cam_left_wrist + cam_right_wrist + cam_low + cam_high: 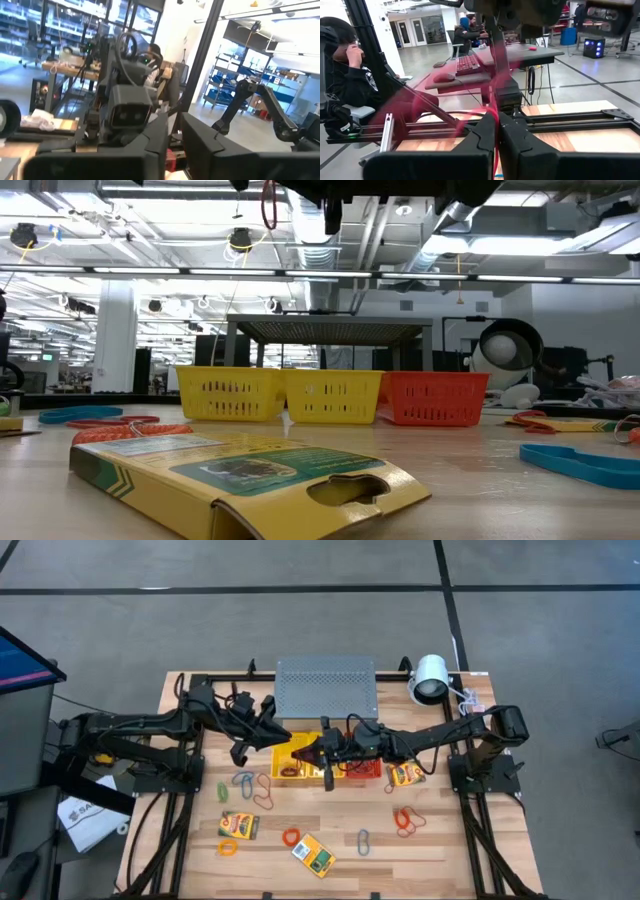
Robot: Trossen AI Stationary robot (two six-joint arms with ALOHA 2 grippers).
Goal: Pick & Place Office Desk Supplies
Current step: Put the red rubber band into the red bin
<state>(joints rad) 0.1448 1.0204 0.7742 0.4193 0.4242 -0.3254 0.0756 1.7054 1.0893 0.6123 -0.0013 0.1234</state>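
Observation:
My right gripper (322, 752) reaches in from the table's right, high over the yellow basket (285, 772), and is shut on a thin red band loop (495, 75). The low view shows that loop (268, 205) dangling above the baskets. My left gripper (282, 735) comes from the left and faces the right one, tip to tip; its fingers (200, 145) stand close together. Yellow-and-green card boxes (238, 826) (313, 855) (406, 775), orange bands (291, 837), red bands (405, 820) and blue bands (364, 841) lie flat on the table. My right gripper pinches the red band loop between its two fingers, at one spot on its strand (494, 120). The fingers lie about level, pointing toward the table's left. The loop is lifted clear and reaches out ahead of the fingertips. My left gripper has nothing between its fingers.
Two yellow mesh baskets (280, 395) and a red one (435, 398) stand in a row mid-table, the grey perforated box (325, 690) behind them. A white round lamp (430, 680) sits at the far right corner. People sit at desks beyond the table.

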